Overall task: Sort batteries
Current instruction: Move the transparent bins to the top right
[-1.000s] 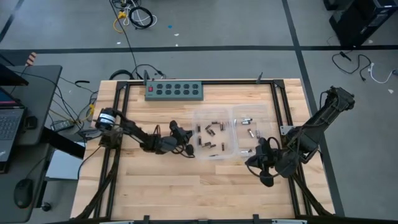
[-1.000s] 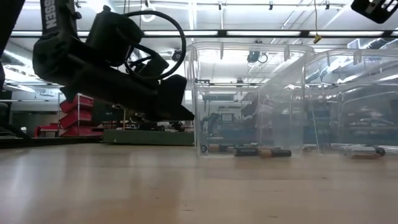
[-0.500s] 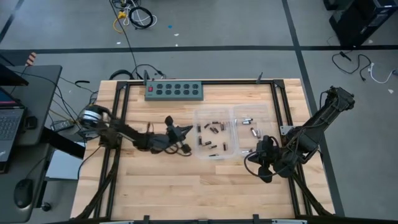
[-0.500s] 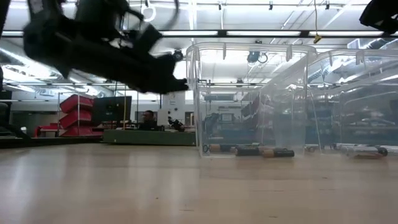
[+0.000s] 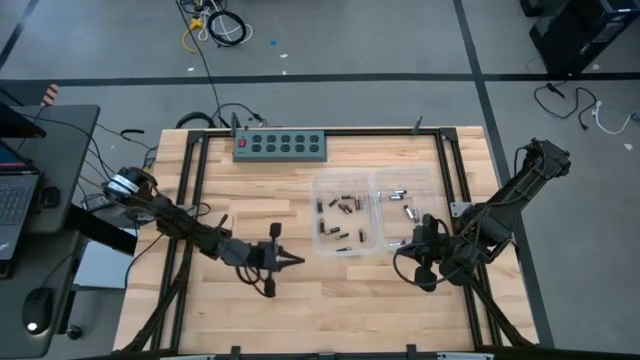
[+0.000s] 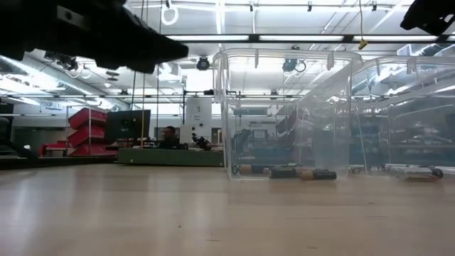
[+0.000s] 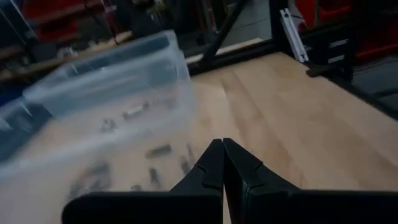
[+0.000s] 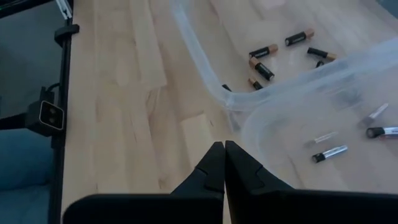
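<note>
Two clear plastic bins stand side by side on the wooden table. The left bin (image 5: 343, 225) holds several dark batteries (image 8: 268, 55). The right bin (image 5: 405, 205) holds a few silvery batteries (image 8: 328, 153). My left gripper (image 5: 296, 262) is shut and empty, above the table on the near left of the left bin; it also shows in its wrist view (image 7: 222, 152). My right gripper (image 5: 420, 235) is shut and empty at the near edge of the right bin; it also shows in its wrist view (image 8: 222, 152). In the low view the batteries (image 6: 298, 172) lie on the bin floors.
A green power strip (image 5: 281, 146) lies at the table's far edge. Black frame rails (image 5: 190, 200) run along the table's left and right sides. Bare wood (image 5: 340, 300) lies between the bins and the near edge.
My left gripper has drawn back from beside the left bin toward the table's near edge and has risen, staying shut. In the low view it has gone up toward the top left corner.
</note>
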`<state>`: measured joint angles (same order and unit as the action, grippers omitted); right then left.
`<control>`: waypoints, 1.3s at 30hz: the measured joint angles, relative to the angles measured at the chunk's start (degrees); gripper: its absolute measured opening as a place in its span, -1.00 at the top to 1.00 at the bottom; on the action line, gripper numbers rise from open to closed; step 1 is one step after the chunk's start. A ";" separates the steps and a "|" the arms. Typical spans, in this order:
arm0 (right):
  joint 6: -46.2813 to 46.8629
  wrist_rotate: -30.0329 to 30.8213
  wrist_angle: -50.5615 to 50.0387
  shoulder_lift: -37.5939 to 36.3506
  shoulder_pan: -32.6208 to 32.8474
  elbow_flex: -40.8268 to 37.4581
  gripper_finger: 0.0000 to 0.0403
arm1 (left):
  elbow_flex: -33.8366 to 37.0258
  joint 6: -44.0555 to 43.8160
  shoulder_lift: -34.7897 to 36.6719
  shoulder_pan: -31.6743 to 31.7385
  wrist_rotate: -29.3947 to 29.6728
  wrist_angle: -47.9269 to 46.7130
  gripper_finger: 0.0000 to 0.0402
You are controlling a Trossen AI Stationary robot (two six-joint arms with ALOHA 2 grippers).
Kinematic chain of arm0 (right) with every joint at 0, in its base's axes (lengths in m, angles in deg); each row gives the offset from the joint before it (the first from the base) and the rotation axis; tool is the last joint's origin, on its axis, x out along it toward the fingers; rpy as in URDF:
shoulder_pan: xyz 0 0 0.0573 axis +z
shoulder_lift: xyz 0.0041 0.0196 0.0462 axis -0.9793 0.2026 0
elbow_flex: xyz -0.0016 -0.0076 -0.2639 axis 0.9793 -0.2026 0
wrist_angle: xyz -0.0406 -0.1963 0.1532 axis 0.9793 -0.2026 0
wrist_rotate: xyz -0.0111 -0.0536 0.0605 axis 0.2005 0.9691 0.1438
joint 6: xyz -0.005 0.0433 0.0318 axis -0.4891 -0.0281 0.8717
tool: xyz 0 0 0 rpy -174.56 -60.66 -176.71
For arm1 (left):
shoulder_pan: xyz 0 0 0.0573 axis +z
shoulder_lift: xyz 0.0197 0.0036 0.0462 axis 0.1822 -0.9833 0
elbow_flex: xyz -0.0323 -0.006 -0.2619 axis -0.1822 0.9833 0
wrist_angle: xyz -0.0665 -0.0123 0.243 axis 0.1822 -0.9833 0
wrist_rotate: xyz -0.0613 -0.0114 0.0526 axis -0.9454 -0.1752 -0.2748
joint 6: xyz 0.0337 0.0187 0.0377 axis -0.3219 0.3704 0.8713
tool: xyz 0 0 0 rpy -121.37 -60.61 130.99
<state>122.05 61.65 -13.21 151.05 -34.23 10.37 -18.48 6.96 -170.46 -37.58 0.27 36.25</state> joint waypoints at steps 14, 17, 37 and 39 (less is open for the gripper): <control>-2.40 5.53 0.28 0.00 -0.26 0.00 1.00 | -5.14 -9.89 -14.10 -2.17 2.56 1.17 1.00; -2.28 5.54 0.44 -0.02 -0.26 0.00 1.00 | -5.27 -9.84 -14.09 -2.28 3.62 2.94 1.00; -2.71 5.09 0.27 -0.02 -0.81 0.00 1.00 | -5.27 -6.66 -14.09 7.42 7.33 4.04 1.00; -3.04 5.12 0.12 -0.02 -0.81 0.00 1.00 | -5.27 -6.66 -14.09 8.40 7.53 3.90 1.00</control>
<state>119.01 66.77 -13.09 151.03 -35.04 10.37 -23.75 0.30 -184.56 -29.18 7.80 40.15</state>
